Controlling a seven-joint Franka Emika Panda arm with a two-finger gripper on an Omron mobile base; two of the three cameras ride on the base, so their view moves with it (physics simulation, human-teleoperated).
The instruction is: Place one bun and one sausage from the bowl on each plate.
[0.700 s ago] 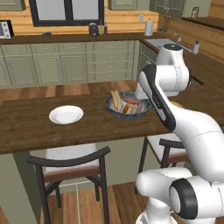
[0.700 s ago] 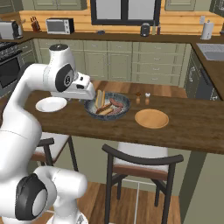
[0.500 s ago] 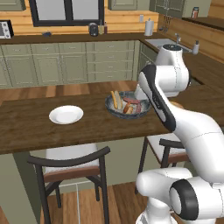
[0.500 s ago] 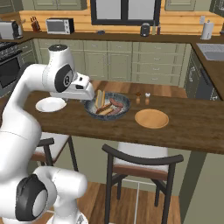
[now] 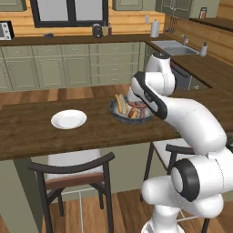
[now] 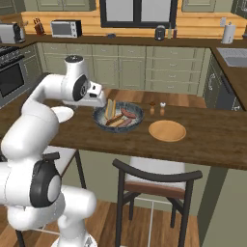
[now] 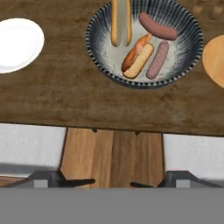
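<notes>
Bowl (image 7: 144,43) sits at the top centre of the hand view on the wooden worktop (image 7: 65,105), holding two buns (image 7: 139,57) and three sausages (image 7: 157,59). White plate (image 7: 17,43) lies at upper left, orange plate (image 7: 215,59) at the right edge. The claw (image 7: 113,183) stands wide and empty at the bottom of the frame, over the worktop's near edge.

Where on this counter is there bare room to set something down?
Bare wood lies between the white plate and the bowl, and along the counter's near edge below the bowl. Both plates are bare. It is tight between the bowl and the orange-tan plate, and the bowl holds buns and sausages.
</notes>
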